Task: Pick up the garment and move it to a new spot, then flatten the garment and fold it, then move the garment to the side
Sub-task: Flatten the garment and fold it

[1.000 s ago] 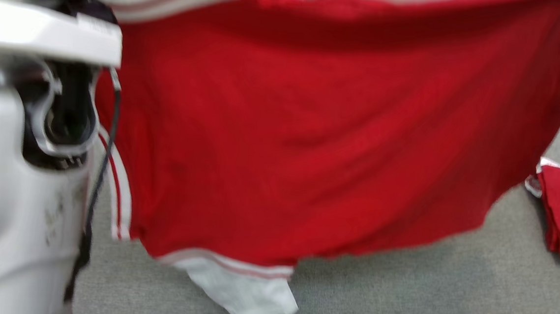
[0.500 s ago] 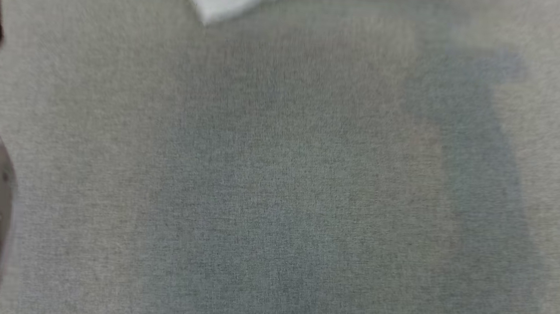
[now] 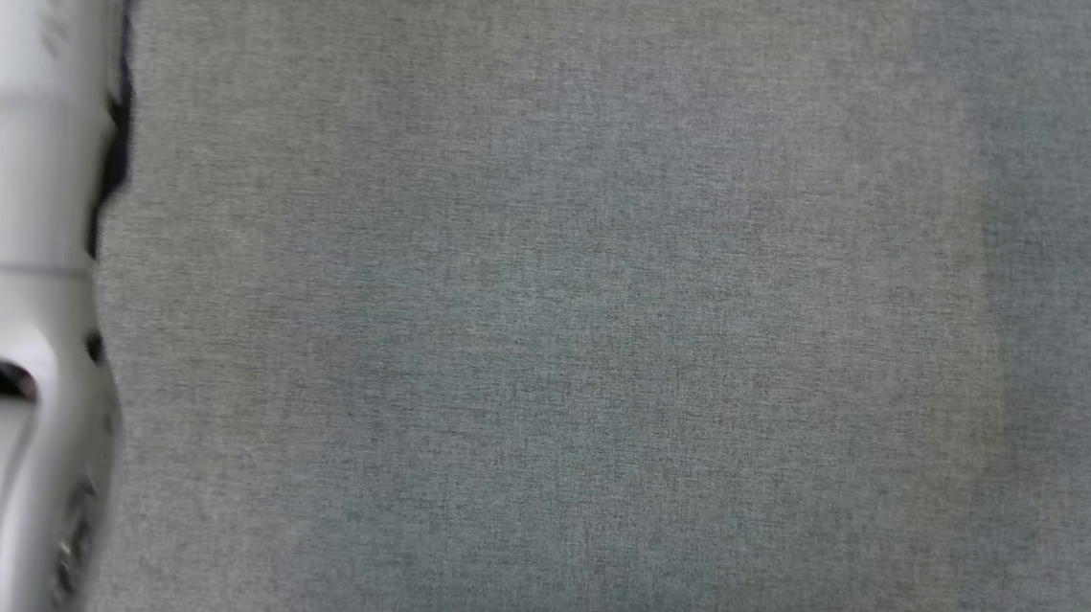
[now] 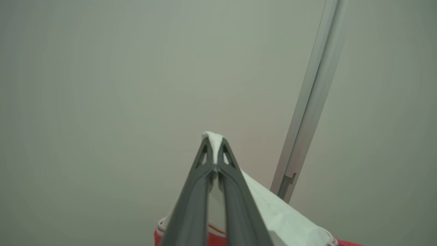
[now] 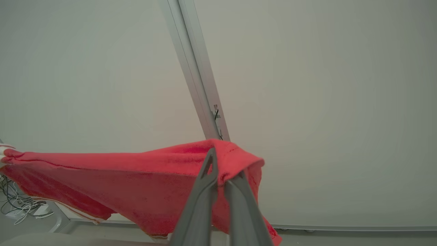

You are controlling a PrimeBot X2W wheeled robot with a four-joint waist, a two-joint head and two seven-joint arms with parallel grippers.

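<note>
While left jaws clench white trim of the garment (image 4: 286, 222), right jaws clench its red cloth.

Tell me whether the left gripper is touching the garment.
Touching. The left wrist view shows the left gripper shut on the garment, its white edge pinched between the fingers.

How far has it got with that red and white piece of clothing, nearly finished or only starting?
Early on. Done: the garment is picked up, hanging in the air. In hand: the left gripper pinches its white part, the right gripper its red edge. Left: laying it on the grey surface, flattening, folding, moving aside.
</note>
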